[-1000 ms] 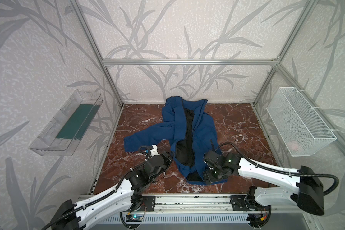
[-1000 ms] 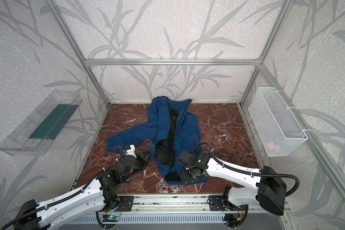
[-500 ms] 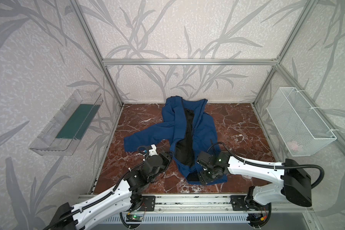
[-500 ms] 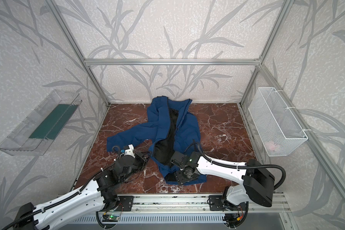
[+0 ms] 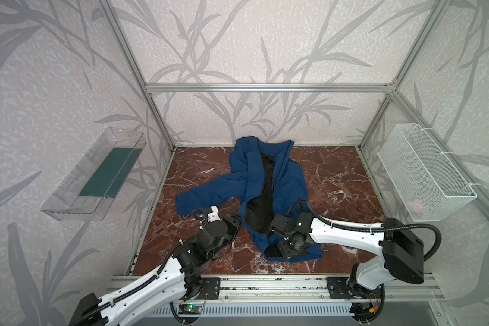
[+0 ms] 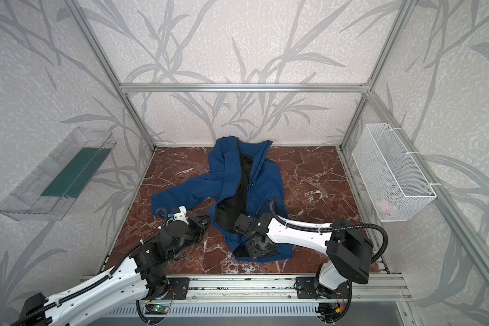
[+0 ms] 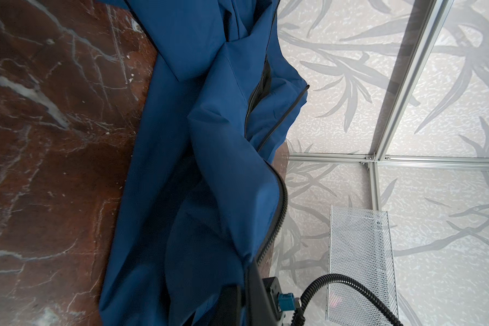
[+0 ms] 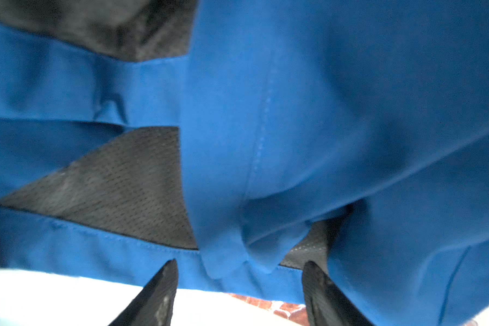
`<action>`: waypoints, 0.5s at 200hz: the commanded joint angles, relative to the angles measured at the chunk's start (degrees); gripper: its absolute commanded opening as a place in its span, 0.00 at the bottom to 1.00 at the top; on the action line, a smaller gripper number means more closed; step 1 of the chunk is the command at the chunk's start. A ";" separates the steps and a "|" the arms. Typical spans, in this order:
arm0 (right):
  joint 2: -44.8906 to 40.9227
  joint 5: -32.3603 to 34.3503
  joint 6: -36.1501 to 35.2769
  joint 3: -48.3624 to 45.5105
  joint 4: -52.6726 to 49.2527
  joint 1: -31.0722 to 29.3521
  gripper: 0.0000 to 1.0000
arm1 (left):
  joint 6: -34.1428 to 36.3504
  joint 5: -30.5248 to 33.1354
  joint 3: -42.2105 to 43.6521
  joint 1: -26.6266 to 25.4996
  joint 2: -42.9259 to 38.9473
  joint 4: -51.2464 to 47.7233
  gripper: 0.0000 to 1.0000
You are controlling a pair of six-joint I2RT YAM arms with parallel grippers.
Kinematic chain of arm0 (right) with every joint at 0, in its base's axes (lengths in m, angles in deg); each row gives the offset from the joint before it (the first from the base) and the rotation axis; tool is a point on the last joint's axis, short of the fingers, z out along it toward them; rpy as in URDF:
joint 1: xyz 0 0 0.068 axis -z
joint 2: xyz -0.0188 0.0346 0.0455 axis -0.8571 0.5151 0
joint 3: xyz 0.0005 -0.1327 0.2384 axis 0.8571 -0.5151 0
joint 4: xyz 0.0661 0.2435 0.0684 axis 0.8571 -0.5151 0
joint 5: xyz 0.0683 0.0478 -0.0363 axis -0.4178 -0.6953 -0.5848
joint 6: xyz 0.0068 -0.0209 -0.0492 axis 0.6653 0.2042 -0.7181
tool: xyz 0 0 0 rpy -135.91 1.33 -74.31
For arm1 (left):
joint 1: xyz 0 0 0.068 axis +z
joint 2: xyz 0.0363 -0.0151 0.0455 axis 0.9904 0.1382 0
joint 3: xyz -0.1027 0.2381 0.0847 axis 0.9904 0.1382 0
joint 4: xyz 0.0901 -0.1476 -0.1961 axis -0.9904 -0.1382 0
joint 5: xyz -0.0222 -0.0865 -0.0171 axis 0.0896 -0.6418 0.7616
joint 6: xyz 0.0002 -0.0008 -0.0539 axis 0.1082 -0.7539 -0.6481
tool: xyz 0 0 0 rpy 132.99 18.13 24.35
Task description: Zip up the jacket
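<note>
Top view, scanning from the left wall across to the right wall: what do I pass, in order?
clear wall tray → blue jacket → white wire basket

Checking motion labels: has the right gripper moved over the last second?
Yes. The right gripper shifted leftward across the jacket hem, away from the wire basket.

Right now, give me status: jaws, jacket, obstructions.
Left jaws shut on jacket zipper edge. Right jaws open, straddling hem fold. Jacket unzipped, lining showing. No obstruction seen.
</note>
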 commanded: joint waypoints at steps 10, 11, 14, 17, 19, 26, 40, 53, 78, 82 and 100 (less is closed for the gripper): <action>2.06 2.66 0.64 2.15 -2.99 -0.91 0.70 | -0.03 0.69 -0.81 0.48 -1.13 -5.39 0.00; 2.16 2.66 0.64 2.17 -2.96 -0.91 0.70 | -0.03 0.69 -0.82 0.48 -1.18 -5.37 0.00; 2.33 2.65 0.64 2.24 -3.02 -0.91 0.70 | -0.02 0.75 -0.87 0.44 -1.22 -5.36 0.00; 2.56 2.61 0.71 2.31 -3.13 -0.91 0.71 | -0.04 0.76 -0.84 0.47 -1.27 -5.30 0.00; 2.67 2.58 0.70 2.34 -3.13 -0.89 0.71 | -0.03 0.71 -0.84 0.48 -1.30 -5.26 0.00; 2.95 2.27 0.66 2.31 -3.00 -0.91 0.72 | -0.10 0.83 -0.82 0.56 -1.40 -5.09 0.00; 3.12 1.19 0.02 1.79 -1.72 -1.05 0.72 | -0.05 0.78 -0.90 0.57 -1.33 -5.17 0.00; 3.67 0.98 -0.33 1.54 -1.36 -1.00 0.72 | -0.13 0.48 -0.67 0.57 -1.12 -4.79 0.00; 5.04 0.70 -0.66 1.56 -1.30 -1.01 0.67 | -0.31 0.10 -0.40 0.56 -0.52 -4.11 0.00; 5.12 0.59 -0.76 1.49 -1.20 -1.01 0.65 | -0.37 0.16 -0.49 0.53 -0.50 -4.13 0.00; 5.00 0.20 -1.03 1.37 -0.91 -1.00 0.57 | -0.30 0.16 -0.57 0.53 -0.50 -4.38 0.00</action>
